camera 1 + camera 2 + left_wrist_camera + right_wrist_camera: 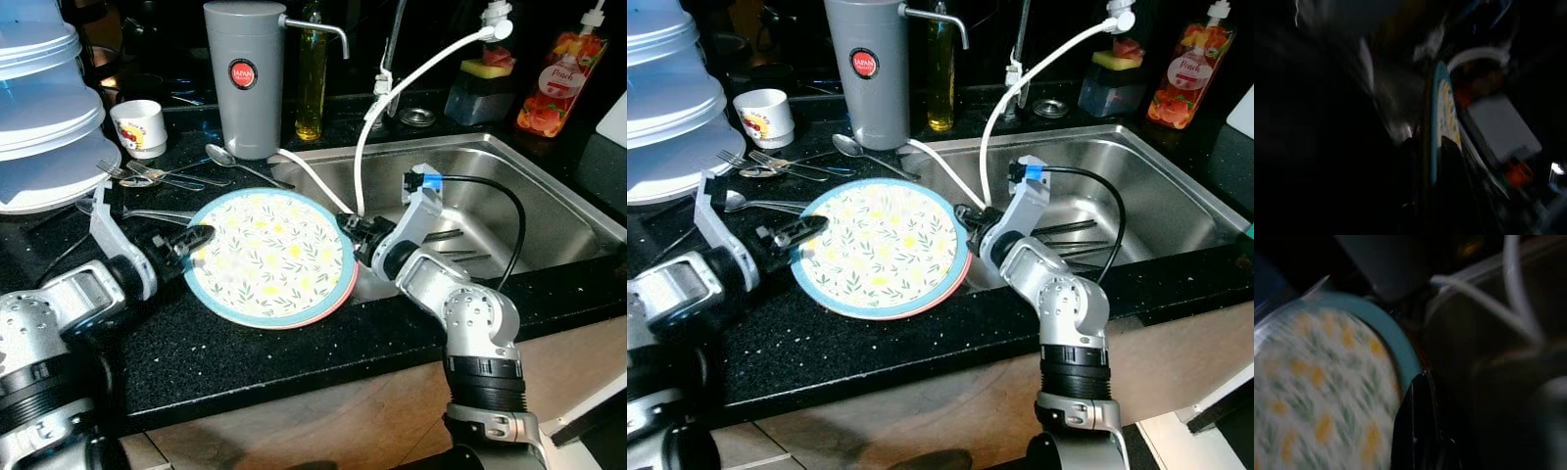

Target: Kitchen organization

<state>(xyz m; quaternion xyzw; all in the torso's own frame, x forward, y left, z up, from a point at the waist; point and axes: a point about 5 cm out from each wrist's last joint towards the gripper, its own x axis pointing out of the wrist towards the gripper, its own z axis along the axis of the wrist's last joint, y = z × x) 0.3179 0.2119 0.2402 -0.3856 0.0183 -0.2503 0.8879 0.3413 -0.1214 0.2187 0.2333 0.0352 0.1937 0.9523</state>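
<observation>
The grey dispenser [243, 78] at the back has a red round sticker reading "JAPAN", and the orange soap bottle [554, 83] by the sink [549, 211] says "Peach". The floral plate [266, 257] is held above the black counter [245, 357], its edge hanging over the sink's rim. The left gripper [193, 238] pinches its left rim, the right gripper [350, 230] is at the right rim, can't tell if it's clamped. A small white mug [139, 127] stands behind some forks [147, 174].

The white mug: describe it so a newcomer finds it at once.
Start at the tall grey water dispenser behind the sink. On the black counter to its left stands the white mug, beside stacked plastic lids. It alone is a small cup with a red print.
</observation>
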